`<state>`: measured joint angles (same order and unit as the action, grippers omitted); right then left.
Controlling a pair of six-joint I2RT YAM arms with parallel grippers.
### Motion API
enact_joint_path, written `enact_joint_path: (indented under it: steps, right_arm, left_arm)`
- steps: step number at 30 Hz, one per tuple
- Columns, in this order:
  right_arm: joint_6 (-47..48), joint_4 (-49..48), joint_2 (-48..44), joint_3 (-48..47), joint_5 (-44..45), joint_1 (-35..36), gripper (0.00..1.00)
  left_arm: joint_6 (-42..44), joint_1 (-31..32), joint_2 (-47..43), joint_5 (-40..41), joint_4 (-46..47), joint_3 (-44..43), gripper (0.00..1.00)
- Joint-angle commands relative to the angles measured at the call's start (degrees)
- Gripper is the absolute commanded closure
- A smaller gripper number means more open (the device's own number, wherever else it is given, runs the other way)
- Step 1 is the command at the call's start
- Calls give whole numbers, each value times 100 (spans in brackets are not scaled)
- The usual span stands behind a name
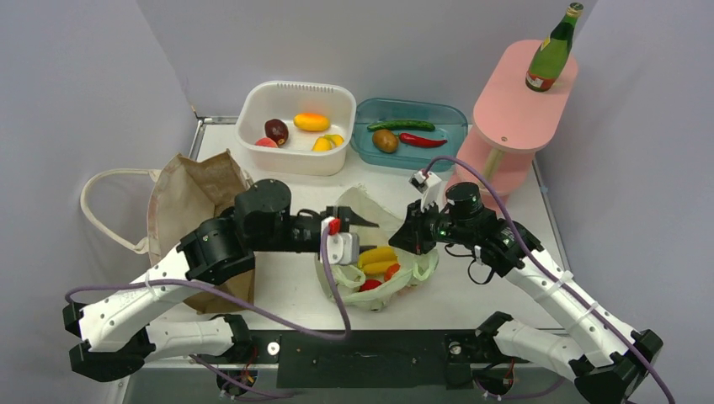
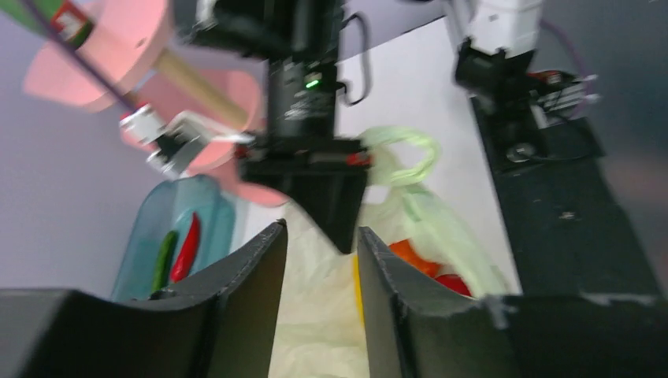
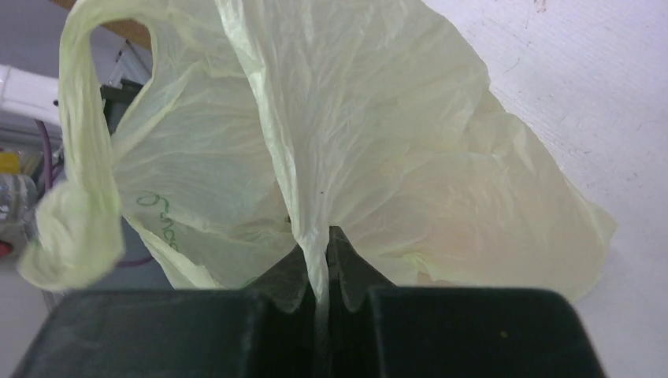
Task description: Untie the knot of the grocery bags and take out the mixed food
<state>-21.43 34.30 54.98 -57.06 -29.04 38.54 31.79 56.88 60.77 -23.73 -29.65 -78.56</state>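
The pale green plastic bag (image 1: 383,273) lies open at mid table, showing a yellow banana (image 1: 377,255) and red fruit (image 1: 370,285) inside. My right gripper (image 3: 319,244) is shut on a gathered strip of that bag's film (image 3: 378,142); from above the right gripper (image 1: 411,240) is at the bag's right rim. A bag handle (image 3: 79,181) hangs loose with a bunched end. My left gripper (image 2: 319,236) stands open over the bag's far flap, its fingers (image 2: 260,268) apart with film showing between them. The brown paper bag (image 1: 198,198) lies at left with white handles (image 1: 105,206).
A white tub (image 1: 295,93) at the back holds several fruits. Beside it a teal tray (image 1: 410,109) holds a cucumber, a red chilli (image 1: 421,140) and a brown item. A green bottle (image 1: 553,49) stands on a pink stand (image 1: 514,109) at back right.
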Motion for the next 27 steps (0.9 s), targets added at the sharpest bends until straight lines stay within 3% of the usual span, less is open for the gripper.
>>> enact_joint_path:
  steps: [1,7,14,18,23,27]
  right_arm:
    - [-621,-510,72,21,-388,-269,100]
    - [34,15,-141,72,-262,-463,100]
    - [1906,1228,-207,115,491,-473,100]
    - [2850,1524,-157,193,975,-433,100]
    - [3296,1551,-210,495,1277,-13,100]
    - [3146,1310,-223,500,1178,256,100]
  left_arm:
    - [40,808,47,483,-209,177,68]
    - [84,791,58,1170,-235,1572,82]
    - [1105,822,-734,1514,-798,3661,84]
    - [1456,1072,-986,1765,-1270,4328,83]
    - [1419,1289,-1161,1687,-1282,4216,75]
    - [460,1253,-1376,1157,-627,3434,72]
